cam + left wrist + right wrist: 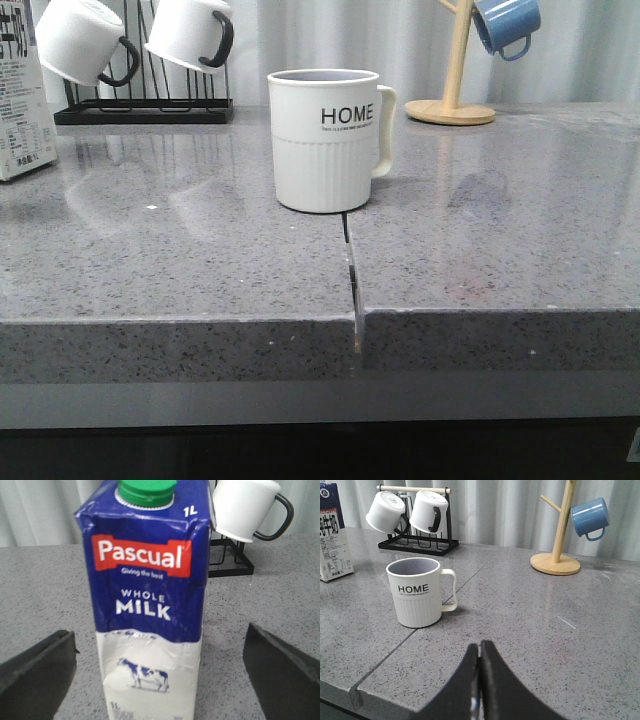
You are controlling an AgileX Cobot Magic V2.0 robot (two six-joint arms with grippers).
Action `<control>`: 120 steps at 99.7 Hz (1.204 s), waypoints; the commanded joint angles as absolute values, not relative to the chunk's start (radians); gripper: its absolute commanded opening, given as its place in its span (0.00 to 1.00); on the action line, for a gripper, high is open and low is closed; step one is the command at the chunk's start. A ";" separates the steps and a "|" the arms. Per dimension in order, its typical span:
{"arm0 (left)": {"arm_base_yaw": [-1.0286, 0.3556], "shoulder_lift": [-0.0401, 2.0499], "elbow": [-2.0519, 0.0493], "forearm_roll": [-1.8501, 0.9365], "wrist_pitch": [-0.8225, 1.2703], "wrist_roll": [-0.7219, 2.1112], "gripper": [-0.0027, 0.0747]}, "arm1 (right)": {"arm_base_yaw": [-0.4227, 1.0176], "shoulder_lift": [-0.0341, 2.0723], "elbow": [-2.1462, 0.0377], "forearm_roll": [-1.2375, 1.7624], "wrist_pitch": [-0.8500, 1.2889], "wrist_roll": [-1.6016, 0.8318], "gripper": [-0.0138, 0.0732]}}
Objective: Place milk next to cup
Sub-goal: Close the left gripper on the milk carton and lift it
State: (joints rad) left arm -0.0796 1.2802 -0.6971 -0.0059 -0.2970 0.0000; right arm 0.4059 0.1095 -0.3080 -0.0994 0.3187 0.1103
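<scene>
The milk carton (150,605), white with a dark blue top, a green cap and a small cow picture, stands upright on the grey counter. It shows at the far left edge of the front view (20,110) and in the right wrist view (334,535). My left gripper (160,680) is open, one finger on each side of the carton with clear gaps. The cream "HOME" cup (328,138) stands mid-counter, handle to the right, well right of the milk; it also shows in the right wrist view (417,592). My right gripper (480,652) is shut and empty, short of the cup.
A black rack (140,105) with two white black-handled mugs (190,35) stands at the back left. A wooden mug tree (455,60) holding a blue mug (505,25) stands at the back right. A seam (352,280) splits the counter below the cup.
</scene>
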 commanded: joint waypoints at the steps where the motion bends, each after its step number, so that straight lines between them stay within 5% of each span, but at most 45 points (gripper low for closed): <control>1: -0.087 1.293 -0.761 0.000 -0.388 -0.010 0.86 | 0.402 0.118 -0.335 -0.100 0.248 0.106 0.08; 120: -0.026 1.556 -0.957 0.100 -0.526 -0.083 0.86 | 0.402 0.118 -0.335 -0.100 0.248 0.106 0.08</control>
State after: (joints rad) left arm -0.0289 1.5658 -0.9062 0.0839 -0.4351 -0.0414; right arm 0.4059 0.1095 -0.3080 -0.0994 0.3203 0.1103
